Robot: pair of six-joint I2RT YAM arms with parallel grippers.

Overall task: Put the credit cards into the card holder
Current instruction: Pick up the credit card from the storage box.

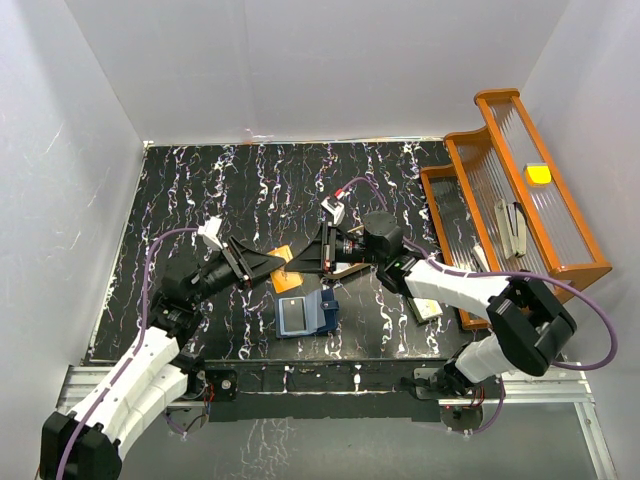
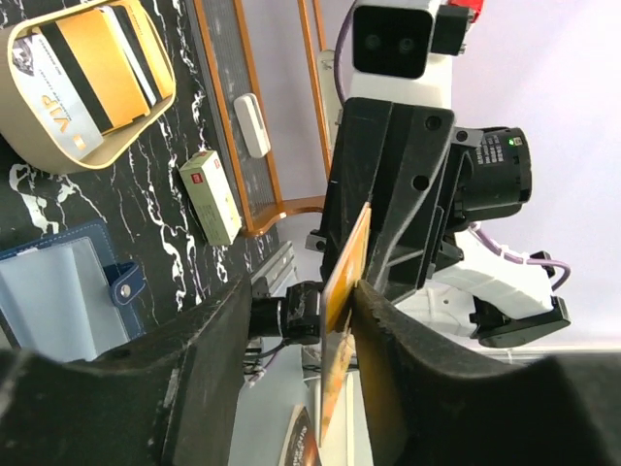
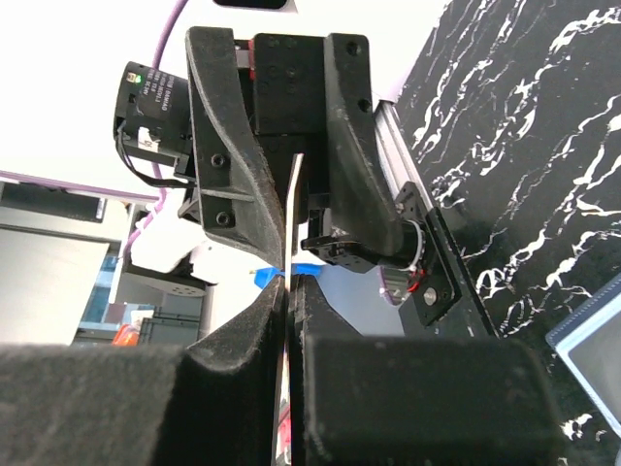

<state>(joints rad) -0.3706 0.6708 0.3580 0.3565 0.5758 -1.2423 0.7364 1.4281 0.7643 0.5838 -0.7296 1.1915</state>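
One orange credit card [image 1: 285, 270] is held off the table at the centre of the top view. The right gripper [image 3: 288, 280] pinches it tight, while the left gripper [image 2: 303, 291] stands half open around its other end, one finger close against it and the other clear. The navy card holder [image 1: 303, 314] lies open just below with no card visible inside, and more credit cards [image 2: 92, 73] sit in the tan tray [image 2: 39, 155] at the upper left of the left-wrist view, so most of the task looks undone.

The bench [image 1: 200, 190] is black with white veins; the card [image 1: 284, 272] is orange; the wallet [image 1: 322, 308] is navy, blue-grey inside.
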